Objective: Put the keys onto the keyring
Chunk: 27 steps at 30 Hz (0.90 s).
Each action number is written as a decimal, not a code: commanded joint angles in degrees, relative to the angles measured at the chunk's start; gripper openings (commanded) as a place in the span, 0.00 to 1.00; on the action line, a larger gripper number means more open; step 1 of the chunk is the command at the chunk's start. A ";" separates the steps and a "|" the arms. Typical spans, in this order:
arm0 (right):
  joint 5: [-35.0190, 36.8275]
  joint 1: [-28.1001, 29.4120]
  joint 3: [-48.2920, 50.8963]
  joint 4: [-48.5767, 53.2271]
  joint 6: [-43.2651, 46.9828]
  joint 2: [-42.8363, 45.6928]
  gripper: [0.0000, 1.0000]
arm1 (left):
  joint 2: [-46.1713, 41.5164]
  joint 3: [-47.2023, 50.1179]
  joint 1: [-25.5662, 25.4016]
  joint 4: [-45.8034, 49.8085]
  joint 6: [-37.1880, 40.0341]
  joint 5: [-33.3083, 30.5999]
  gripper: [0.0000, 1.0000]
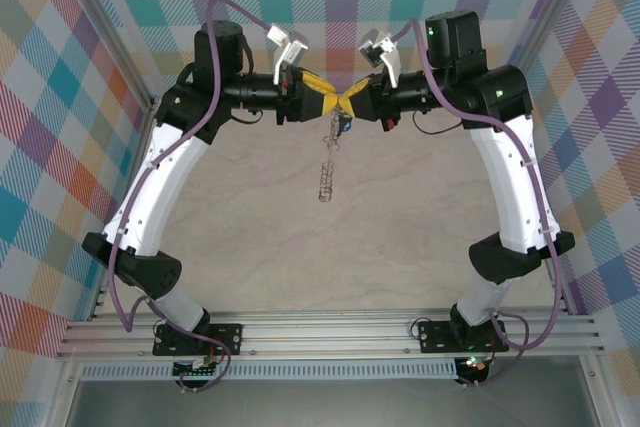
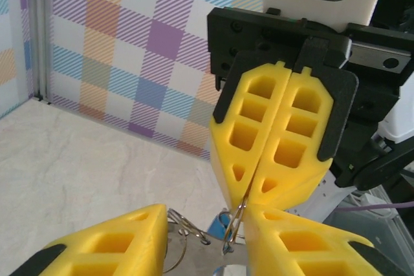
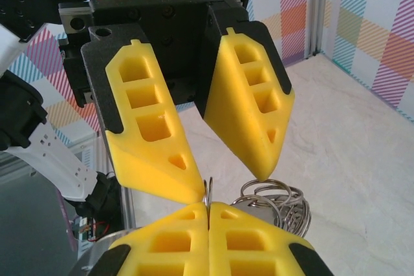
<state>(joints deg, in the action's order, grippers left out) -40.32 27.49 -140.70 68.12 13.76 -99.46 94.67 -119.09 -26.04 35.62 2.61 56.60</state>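
Both arms meet in the air over the middle of the table's (image 1: 240, 247) far edge, wrists facing each other.

The right gripper (image 2: 249, 200) is fully closed, its fingers pinching the thin wire of the keyring (image 3: 208, 189). That looks like a holding grip: the hoop hangs edge-on and steady so the other arm can work on it. The fringe of small metal loops (image 1: 323, 185) dangles off the table.

The left gripper (image 3: 229, 185) is at a narrow gap, its fingers straddling the wire and the loop cluster just beside the right tips, with nothing visibly clamped. It is probably positioned to pinch the key or part the ring.

The key (image 2: 218, 224) shows as a small blue patch between the left fingers, right by the hoop.

Hard to read:
- The key shank is hidden, so whether it is threaded on the ring or only hanging against it cannot be told.
- From above, the hoop is a thin sliver and its full outline is lost.
- The lower part of the ring is cut off in both wrist views.
- Contact between the left pads and the loops is unclear.
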 commanded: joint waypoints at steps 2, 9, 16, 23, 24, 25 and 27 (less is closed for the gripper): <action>-2.82 0.55 -0.71 -2.93 -0.93 -0.30 0.00 | 0.68 -1.15 0.21 -2.63 -1.20 2.59 0.29; -2.35 0.55 -0.46 -3.45 -1.19 -0.55 0.00 | 1.29 -1.32 -0.23 -2.57 -1.56 4.50 0.21; -1.96 0.55 -0.50 -3.55 -1.37 -0.81 0.00 | 1.41 -1.17 -0.63 -0.59 -0.93 7.33 0.12; -2.43 0.55 -0.52 -3.71 -1.63 -1.00 0.00 | 1.04 -0.99 -1.03 2.23 0.91 8.34 0.03; -2.41 0.57 -0.53 -3.69 -1.71 -1.02 0.00 | 0.98 -0.98 -0.99 2.55 0.91 8.39 0.06; -2.57 0.54 -0.53 -3.83 -1.79 -1.02 0.00 | 0.95 -0.92 -1.02 2.87 0.93 8.45 0.10; -2.67 0.55 -0.48 -3.96 -1.89 -1.26 0.00 | 0.84 -0.93 -1.02 3.55 1.14 8.44 0.15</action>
<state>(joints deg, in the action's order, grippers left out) -40.73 27.59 -140.68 67.83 12.49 -99.83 95.22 -119.11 -26.20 36.07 2.83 62.52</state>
